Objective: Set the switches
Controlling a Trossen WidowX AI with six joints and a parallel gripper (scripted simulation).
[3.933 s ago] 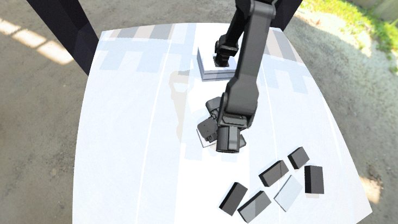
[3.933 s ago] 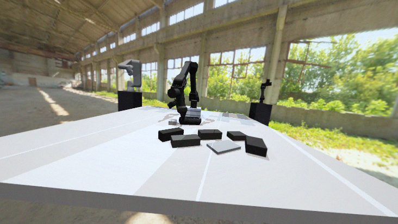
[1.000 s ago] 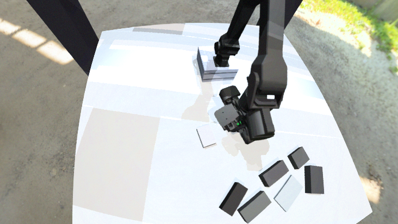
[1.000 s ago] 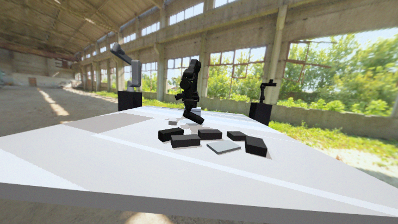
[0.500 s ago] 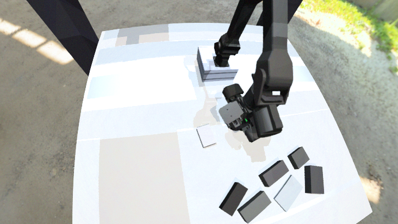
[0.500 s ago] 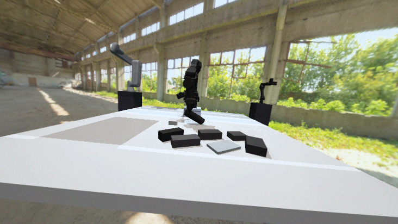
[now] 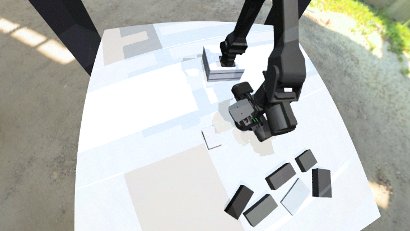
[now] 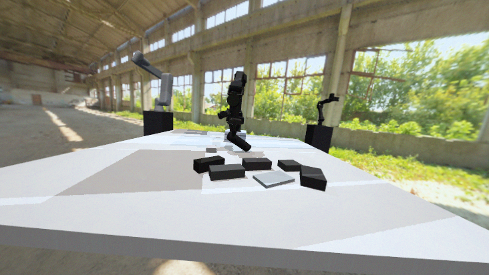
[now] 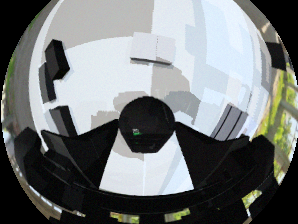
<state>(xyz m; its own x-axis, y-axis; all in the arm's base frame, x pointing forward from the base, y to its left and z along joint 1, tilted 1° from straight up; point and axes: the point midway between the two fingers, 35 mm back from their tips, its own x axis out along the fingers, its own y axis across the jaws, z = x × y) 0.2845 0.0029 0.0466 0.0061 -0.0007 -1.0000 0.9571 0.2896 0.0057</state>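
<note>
A dark body with small green marks, which I take for the controller unit point(image 9: 147, 117) point(image 7: 255, 119), fills the gap between my fingertips in the wrist view. My gripper point(image 9: 147, 123) point(image 7: 252, 116) appears shut on it, with bench surface showing around it. Most of the unit is hidden by the hand in the top view. Only one or two green marks show, so the switch settings cannot be read. The label is not visible. In the exterior view the hand is too dark and small to separate from the unit.
Several plain dark blocks point(image 7: 280, 175) point(image 8: 226, 171) and a pale flat plate point(image 7: 295, 197) point(image 8: 273, 178) lie toward the exterior camera. A small white block point(image 7: 212, 137) point(image 8: 211, 149) point(image 9: 152, 47) lies left of the hand in the top view. The arm's pale base box point(image 7: 225, 75) stands behind.
</note>
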